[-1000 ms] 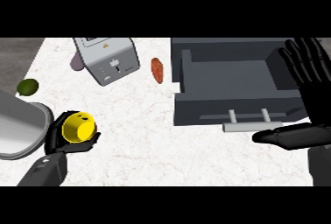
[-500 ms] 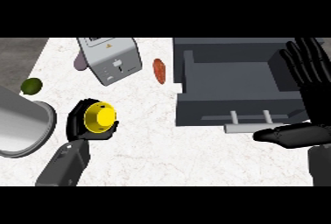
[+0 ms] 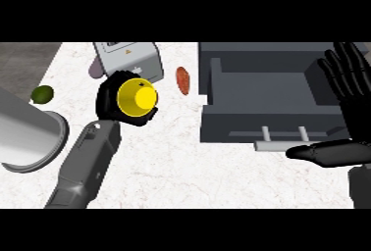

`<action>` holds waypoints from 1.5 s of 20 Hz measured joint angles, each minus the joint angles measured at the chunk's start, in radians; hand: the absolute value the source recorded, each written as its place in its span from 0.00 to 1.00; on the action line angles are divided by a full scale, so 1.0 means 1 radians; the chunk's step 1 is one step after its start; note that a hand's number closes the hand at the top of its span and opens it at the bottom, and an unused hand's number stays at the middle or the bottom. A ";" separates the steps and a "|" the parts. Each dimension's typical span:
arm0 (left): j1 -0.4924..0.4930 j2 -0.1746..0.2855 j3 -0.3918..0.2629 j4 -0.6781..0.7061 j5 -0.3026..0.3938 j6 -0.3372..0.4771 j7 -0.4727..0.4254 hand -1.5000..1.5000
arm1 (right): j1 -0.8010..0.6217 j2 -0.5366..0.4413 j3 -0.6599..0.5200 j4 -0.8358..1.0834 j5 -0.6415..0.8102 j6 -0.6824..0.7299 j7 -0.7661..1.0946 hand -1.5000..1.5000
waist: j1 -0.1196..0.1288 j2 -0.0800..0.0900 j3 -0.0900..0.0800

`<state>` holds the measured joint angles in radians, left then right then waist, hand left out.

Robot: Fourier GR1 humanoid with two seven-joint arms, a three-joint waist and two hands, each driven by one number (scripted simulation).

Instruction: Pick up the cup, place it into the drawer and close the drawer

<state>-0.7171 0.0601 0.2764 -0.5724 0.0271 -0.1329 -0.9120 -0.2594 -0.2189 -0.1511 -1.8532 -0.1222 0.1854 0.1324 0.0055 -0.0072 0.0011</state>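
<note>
**Cup in your left hand, drawer open at the right**

Your left hand (image 3: 107,100) has its fingers curled round the yellow cup (image 3: 136,97). It holds the cup over the counter (image 3: 181,166), left of the middle and just in front of the grey box (image 3: 129,56). The cup looks light, stiff and smooth, so it may slip; holding it round the wall suits it. The open drawer (image 3: 232,130) sits at the counter's right side, apart from the cup. Since half a second ago the cup has moved away from the grey pot (image 3: 29,139) towards the far edge. Your right hand (image 3: 346,78) rests open by the right edge, unmoved.
</note>
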 measured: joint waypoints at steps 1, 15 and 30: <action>-0.023 -0.005 -0.009 -0.028 0.003 -0.003 0.039 1.00 | -0.001 0.000 -0.001 0.002 0.001 -0.001 -0.002 0.00 | 0.001 0.000 0.000; -0.384 -0.058 -0.236 -0.176 0.109 0.305 0.503 1.00 | -0.022 -0.007 -0.017 0.042 0.006 0.007 -0.036 0.00 | -0.025 0.007 0.000; -0.637 -0.060 -0.442 0.232 0.216 0.441 0.667 1.00 | -0.072 0.002 0.008 0.059 -0.007 0.027 -0.054 0.00 | -0.117 0.033 0.001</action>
<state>-1.3537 0.0000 -0.1652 -0.3404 0.2429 0.3085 -0.2452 -0.3316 -0.2169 -0.1430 -1.7938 -0.1294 0.2129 0.0788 -0.1117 0.0258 0.0022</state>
